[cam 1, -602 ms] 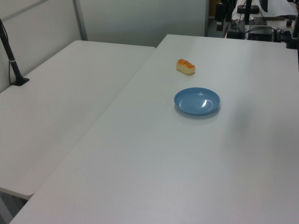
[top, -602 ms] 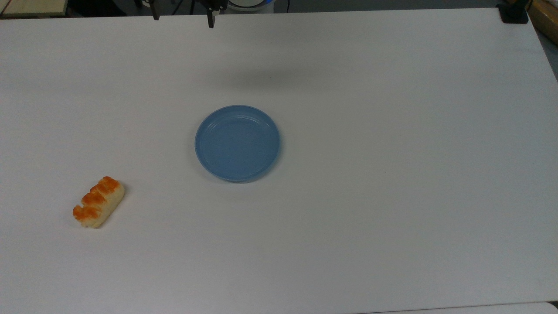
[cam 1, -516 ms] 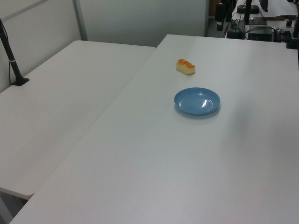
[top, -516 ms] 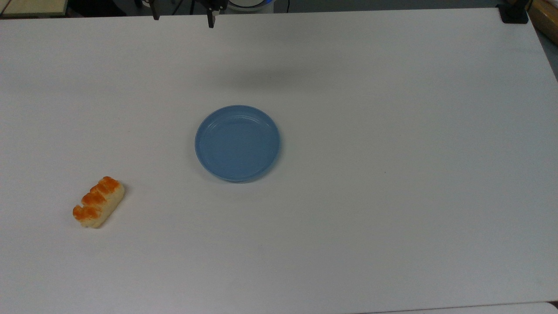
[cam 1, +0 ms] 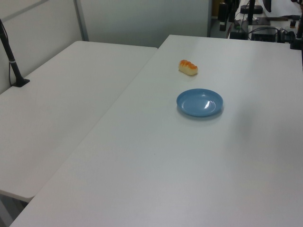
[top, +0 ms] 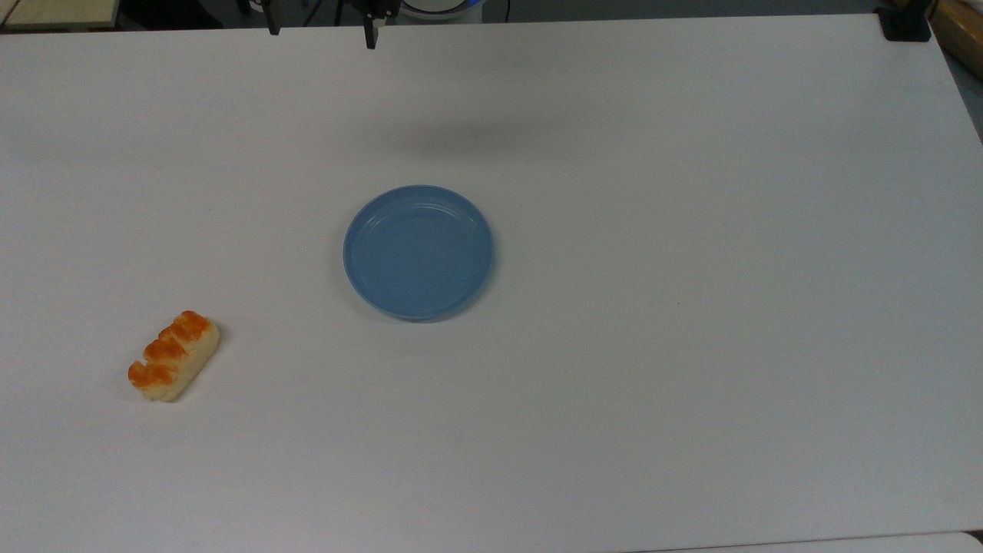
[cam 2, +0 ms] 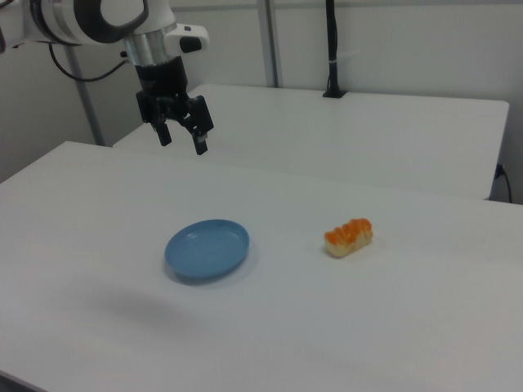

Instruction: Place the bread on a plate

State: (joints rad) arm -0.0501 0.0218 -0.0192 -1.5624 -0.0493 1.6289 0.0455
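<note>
The bread (top: 173,366), a cream roll with an orange-brown segmented top, lies on the white table at the top view's lower left; it also shows as the bread (cam 1: 188,67) and the bread (cam 2: 348,237). The light-blue plate (top: 418,251) sits empty near the table's middle, seen too as the plate (cam 1: 200,102) and the plate (cam 2: 207,248). My gripper (cam 2: 182,140) hangs open high above the table, behind and left of the plate in the right view, holding nothing. Its fingertips (top: 371,37) poke in at the top view's upper edge.
A second white table (cam 1: 61,104) adjoins on the left view's left, with a black post (cam 1: 12,61) standing on it. Cables and equipment (cam 1: 258,28) crowd the far end. A black clamp (top: 905,24) sits at the top view's upper right corner.
</note>
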